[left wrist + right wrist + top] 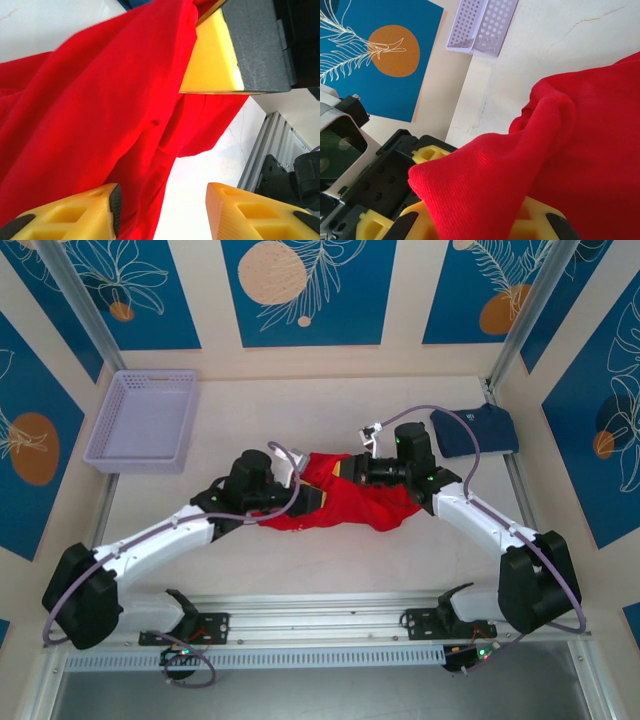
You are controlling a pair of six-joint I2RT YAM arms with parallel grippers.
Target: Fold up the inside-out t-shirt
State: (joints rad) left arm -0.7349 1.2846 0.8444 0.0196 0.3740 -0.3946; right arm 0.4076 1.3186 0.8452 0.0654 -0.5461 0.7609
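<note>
The inside-out t-shirt (340, 505) is a bright red bunched heap in the middle of the table, lifted at its top between both grippers. My left gripper (306, 490) reaches in over it from the left. In the left wrist view the jaws of this gripper (162, 202) stand apart; red cloth (100, 100) hangs against the left fingertip (100, 205) and is not pinched. My right gripper (352, 469) reaches in from the right and is shut on a fold of the shirt. In the right wrist view that cloth (520, 170) drapes over the gripper (480, 225) and hides the fingertips.
A lavender plastic basket (145, 420) stands at the back left and also shows in the right wrist view (482, 25). A folded navy blue t-shirt (478, 430) lies at the back right. A metal rail (320, 625) runs along the near edge.
</note>
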